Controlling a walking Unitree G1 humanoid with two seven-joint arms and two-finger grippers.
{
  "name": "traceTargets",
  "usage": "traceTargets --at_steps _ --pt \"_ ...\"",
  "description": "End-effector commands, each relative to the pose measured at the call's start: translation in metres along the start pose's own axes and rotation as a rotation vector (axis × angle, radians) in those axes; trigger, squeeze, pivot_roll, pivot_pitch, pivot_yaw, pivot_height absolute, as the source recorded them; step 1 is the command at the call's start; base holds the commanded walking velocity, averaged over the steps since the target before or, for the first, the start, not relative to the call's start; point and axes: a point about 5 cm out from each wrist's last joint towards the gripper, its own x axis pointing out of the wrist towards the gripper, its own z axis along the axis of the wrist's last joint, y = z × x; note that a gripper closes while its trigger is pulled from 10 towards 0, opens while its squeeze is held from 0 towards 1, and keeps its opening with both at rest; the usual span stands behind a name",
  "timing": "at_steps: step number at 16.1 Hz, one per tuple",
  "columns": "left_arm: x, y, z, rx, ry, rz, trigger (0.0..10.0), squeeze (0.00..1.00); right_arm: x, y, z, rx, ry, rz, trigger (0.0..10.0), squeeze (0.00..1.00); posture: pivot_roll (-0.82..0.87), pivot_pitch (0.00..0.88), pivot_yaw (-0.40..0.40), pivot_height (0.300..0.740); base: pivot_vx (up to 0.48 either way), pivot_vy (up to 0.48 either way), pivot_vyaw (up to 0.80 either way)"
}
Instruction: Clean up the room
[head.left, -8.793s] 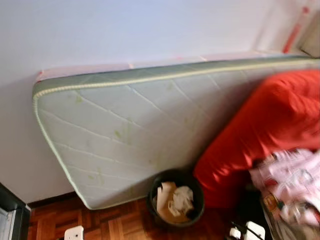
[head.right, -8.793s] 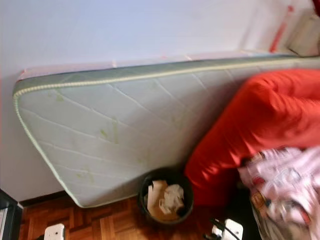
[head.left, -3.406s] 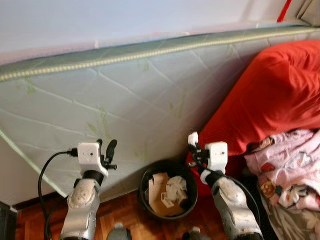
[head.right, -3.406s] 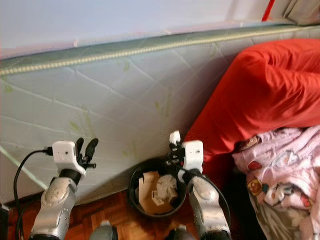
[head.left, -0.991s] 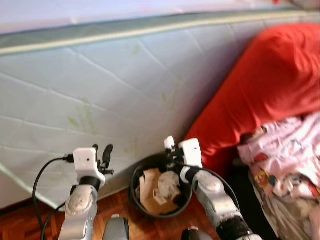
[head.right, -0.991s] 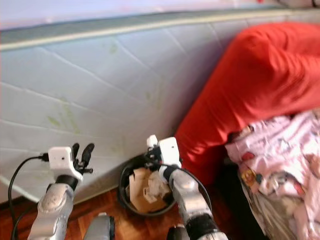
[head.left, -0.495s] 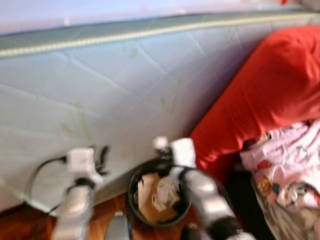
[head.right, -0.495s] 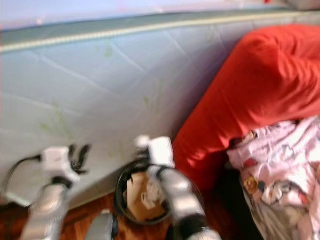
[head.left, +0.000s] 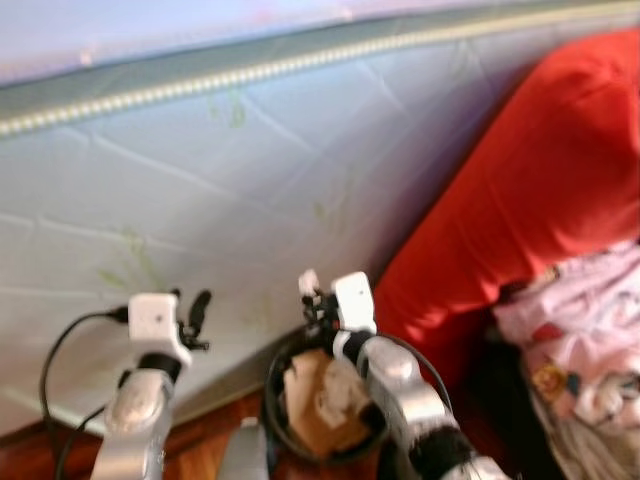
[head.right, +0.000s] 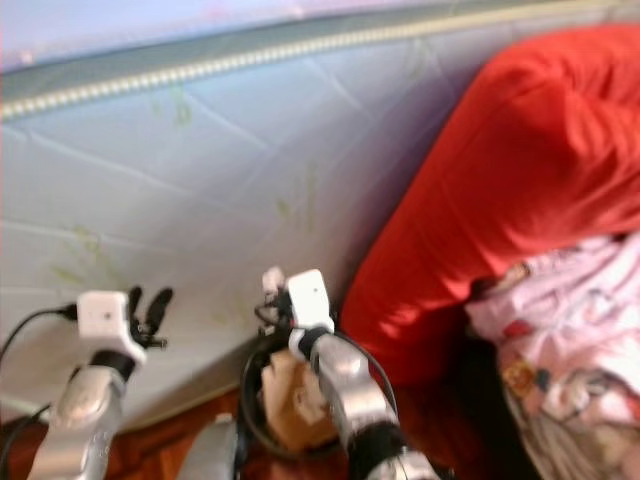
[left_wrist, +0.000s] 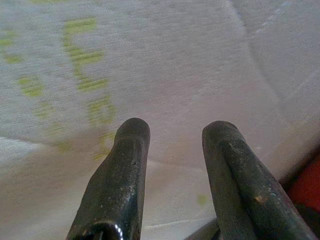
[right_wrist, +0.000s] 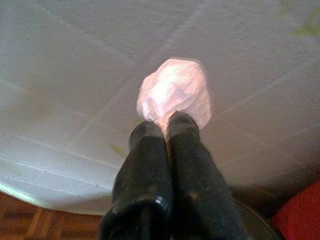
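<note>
Above the bin (head.left: 285, 400), crumpled paper wad (right_wrist: 174, 92) pinched in right end effector (right_wrist: 167, 125) fingertips.

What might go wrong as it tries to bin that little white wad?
The right gripper pinches the wad by one edge, so it may slip early. It hangs over the bin's back rim by the mattress, so a drop could fall behind. The bin looks nearly full, so the wad may roll off.

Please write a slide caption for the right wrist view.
Right gripper shut on a crumpled white wad, held before the quilted mattress.
</note>
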Motion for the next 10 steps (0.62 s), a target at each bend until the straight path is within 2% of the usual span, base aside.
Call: traceTargets --at_steps 1,3,6,9,10 --pt "0.002 -0.009 0.000 -0.016 0.006 -0.028 10.0 0.00 0.003 0.007 -0.008 0.001 0.053 0.016 10.0 0.00 0.18 0.173 -0.029 0.637 0.000 0.000 0.00" --pt "0.004 -0.010 0.002 -0.018 0.001 -0.031 10.0 0.00 0.008 0.009 -0.011 0.017 0.109 0.034 10.0 0.00 0.18 0.169 -0.033 0.637 0.000 0.000 0.00" --pt "0.003 -0.011 0.001 -0.021 0.005 -0.035 10.0 0.00 0.016 0.010 -0.006 0.041 0.126 0.017 10.0 0.00 0.19 0.169 -0.037 0.637 0.000 0.000 0.00" --pt "0.002 -0.012 0.002 -0.023 0.001 -0.034 10.0 0.00 0.024 0.007 0.002 0.073 0.138 -0.062 10.0 0.00 0.20 0.168 -0.039 0.637 0.000 0.000 0.00" --pt "0.001 -0.013 0.003 -0.023 -0.002 -0.034 10.0 0.00 0.024 0.007 -0.003 0.105 0.187 -0.081 10.0 0.00 0.21 0.169 -0.041 0.637 0.000 0.000 0.00"
